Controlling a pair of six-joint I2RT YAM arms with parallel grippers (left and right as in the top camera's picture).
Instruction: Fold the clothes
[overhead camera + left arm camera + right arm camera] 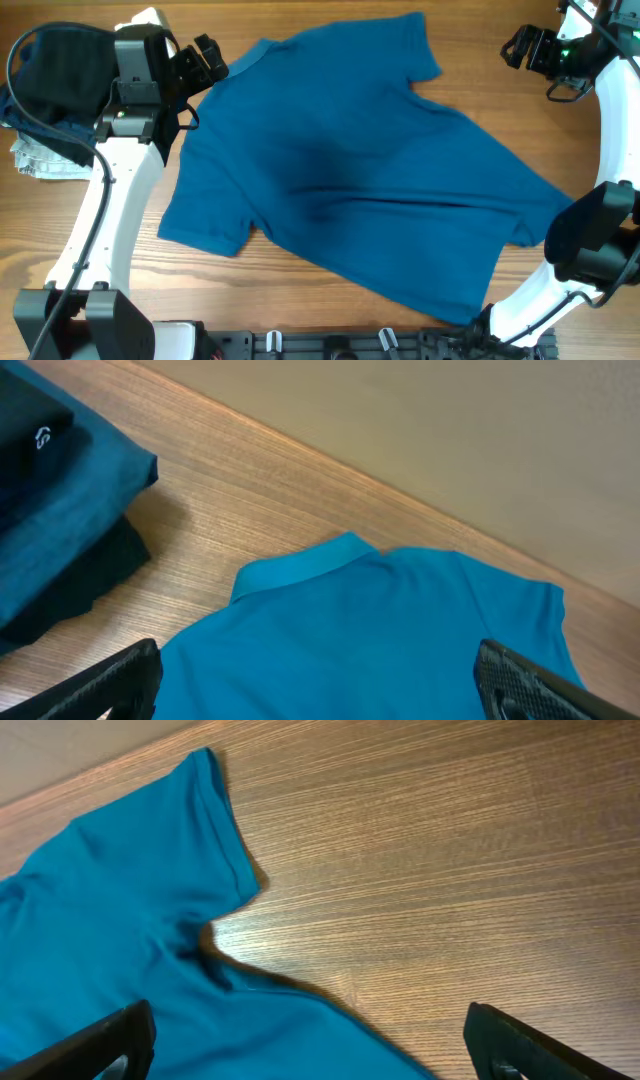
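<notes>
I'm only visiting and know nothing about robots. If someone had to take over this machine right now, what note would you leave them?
Left gripper: open, empty, at the collar end of the shirt.
Right gripper: open, empty, over bare table just past a sleeve.
T-shirt: spread flat, lying diagonally across the table.
Done: no fold is visible.
Left: every fold.
The dark folded garments sit stacked on the left side, apart from the shirt.
</notes>
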